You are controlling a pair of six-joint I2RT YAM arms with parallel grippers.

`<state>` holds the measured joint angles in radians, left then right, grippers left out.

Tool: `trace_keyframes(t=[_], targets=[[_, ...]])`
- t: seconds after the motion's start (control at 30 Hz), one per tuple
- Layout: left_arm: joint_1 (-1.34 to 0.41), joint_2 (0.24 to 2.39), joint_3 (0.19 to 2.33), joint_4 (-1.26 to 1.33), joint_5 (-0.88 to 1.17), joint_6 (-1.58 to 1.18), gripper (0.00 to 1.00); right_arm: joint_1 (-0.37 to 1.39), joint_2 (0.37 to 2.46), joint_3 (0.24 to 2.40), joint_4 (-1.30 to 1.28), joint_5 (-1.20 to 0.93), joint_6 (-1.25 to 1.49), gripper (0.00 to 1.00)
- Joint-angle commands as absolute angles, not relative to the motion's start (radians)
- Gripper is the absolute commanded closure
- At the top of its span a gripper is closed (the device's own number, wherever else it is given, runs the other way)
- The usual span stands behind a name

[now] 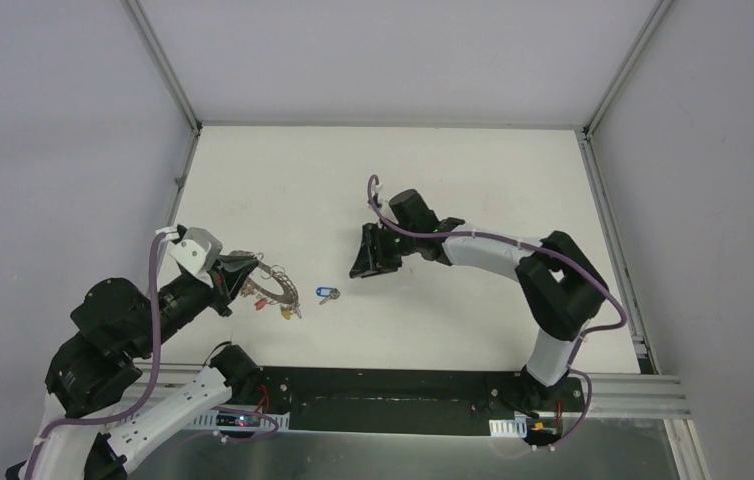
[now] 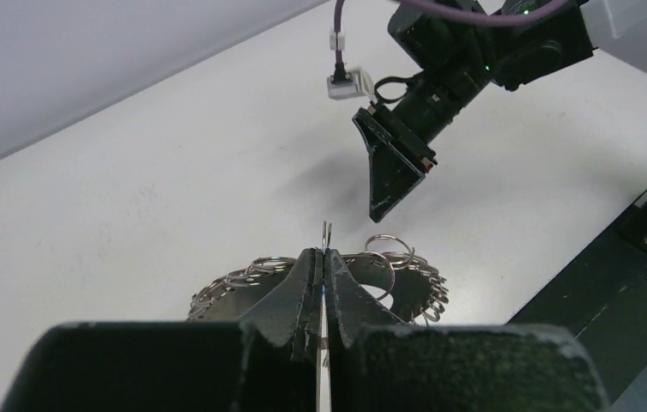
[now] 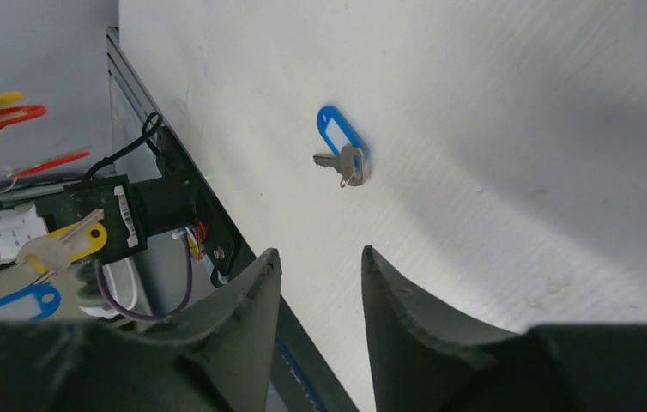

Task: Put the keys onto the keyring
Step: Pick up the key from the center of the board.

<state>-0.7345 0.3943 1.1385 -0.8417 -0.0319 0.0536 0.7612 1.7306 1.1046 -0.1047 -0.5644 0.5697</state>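
The keyring (image 1: 275, 284) is a grey metal ring fringed with small silver split rings (image 2: 393, 249), at the table's near left. My left gripper (image 2: 324, 252) is shut on one thin wire loop of it, which stands edge-on above the fingertips. A key with a blue head (image 1: 328, 295) lies alone on the table to the keyring's right, and shows ahead in the right wrist view (image 3: 343, 151). A yellow-headed key (image 1: 286, 312) sits at the keyring's lower edge; whether it hangs on it I cannot tell. My right gripper (image 3: 320, 254) hovers open and empty, right of the blue key (image 1: 363, 268).
A black base rail (image 1: 383, 395) runs along the table's near edge. Grey walls with metal frame posts (image 1: 168, 70) close in the left, back and right. Red, yellow and blue tags (image 3: 7, 116) show at the left edge of the right wrist view.
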Motion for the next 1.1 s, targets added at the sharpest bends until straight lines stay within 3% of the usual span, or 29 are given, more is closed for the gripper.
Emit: trace_keyframes(t=[0.0,0.47,0.57,0.97,1.07], targets=[[-0.746,0.365,1.166,-0.884,-0.115,0.079,1.0,0.827,1.834,1.152,-0.12,-0.609,0.729,0.62],[-0.746,0.34,1.115,-0.914,-0.136,0.032,1.0,0.908,1.982,1.113,0.052,-0.494,1.041,0.64],[-0.746,0.338,1.109,-0.913,-0.138,0.022,1.0,0.907,2.008,1.127,0.058,-0.462,1.058,0.74],[-0.745,0.325,1.096,-0.914,-0.114,0.011,1.0,0.902,2.048,1.17,0.016,-0.382,1.067,0.73],[-0.746,0.325,1.091,-0.914,-0.112,0.011,1.0,0.9,2.058,1.182,0.005,-0.369,1.048,0.81]])
